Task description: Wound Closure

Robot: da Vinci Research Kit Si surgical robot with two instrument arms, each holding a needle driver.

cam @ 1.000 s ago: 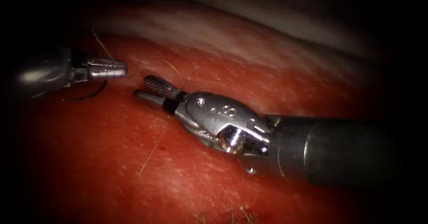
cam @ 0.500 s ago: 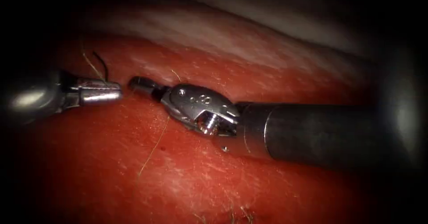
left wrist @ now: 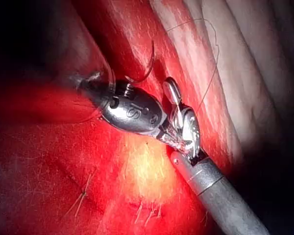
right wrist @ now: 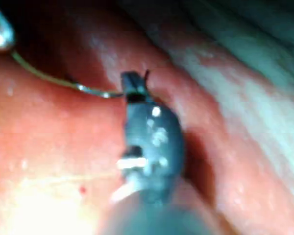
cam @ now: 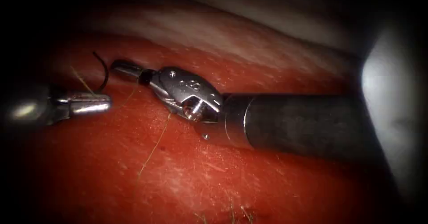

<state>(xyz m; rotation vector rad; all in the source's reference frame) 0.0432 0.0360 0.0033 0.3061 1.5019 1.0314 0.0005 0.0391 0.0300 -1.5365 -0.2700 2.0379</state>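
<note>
the left tool (cam: pixel 107 103), low at the frame's left, has its jaws pressed together on the needle (cam: pixel 103 70), whose dark curve arcs up clear of the tissue (cam: pixel 187 179). the right tool (cam: pixel 117 65), jaws pressed together beside the needle's curve, has risen and moved left since a second ago, when they were spread. its wrist carries unreadable stamped digits. thread (left wrist: pixel 213 54) trails over the pale tissue.

Glossy polished metal right tool (cam: pixel 127 68) over wet, glistening red tissue (cam: pixel 214 175)
</note>
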